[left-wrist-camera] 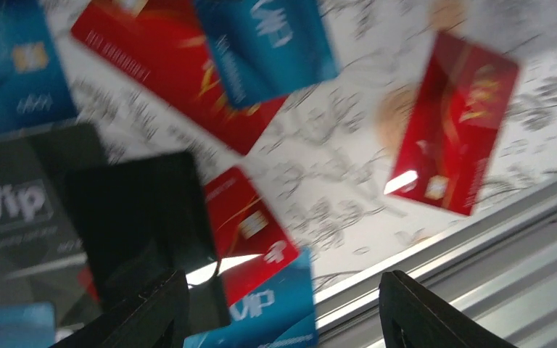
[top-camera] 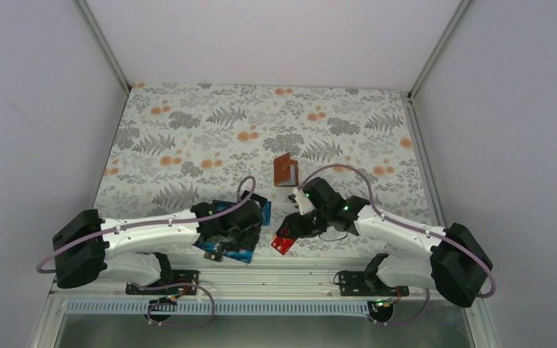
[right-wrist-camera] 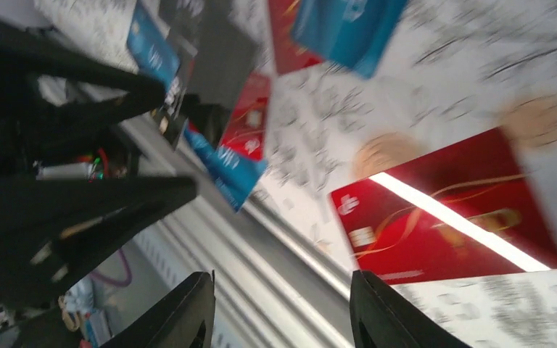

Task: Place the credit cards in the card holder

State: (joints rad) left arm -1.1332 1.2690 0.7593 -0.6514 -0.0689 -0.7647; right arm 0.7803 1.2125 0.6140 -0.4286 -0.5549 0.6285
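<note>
The brown card holder (top-camera: 285,171) stands alone on the patterned cloth, beyond both arms. The credit cards lie near the front edge: a heap of blue, red and black ones (top-camera: 225,250) under my left gripper (top-camera: 236,232), and a single red card (top-camera: 283,244) beside my right gripper (top-camera: 291,228). In the left wrist view my left gripper (left-wrist-camera: 283,315) hangs open over a blue card (left-wrist-camera: 268,308), a red card (left-wrist-camera: 246,232) and a black card (left-wrist-camera: 138,210). My right gripper (right-wrist-camera: 283,315) is open over the table's edge, the red card (right-wrist-camera: 450,210) just beside one finger. Neither holds anything.
The metal rail (top-camera: 275,270) runs along the table's front edge right beneath both grippers. My left arm's black wrist (right-wrist-camera: 58,145) sits close to the right gripper. White walls enclose the flowered cloth (top-camera: 188,130) on three sides.
</note>
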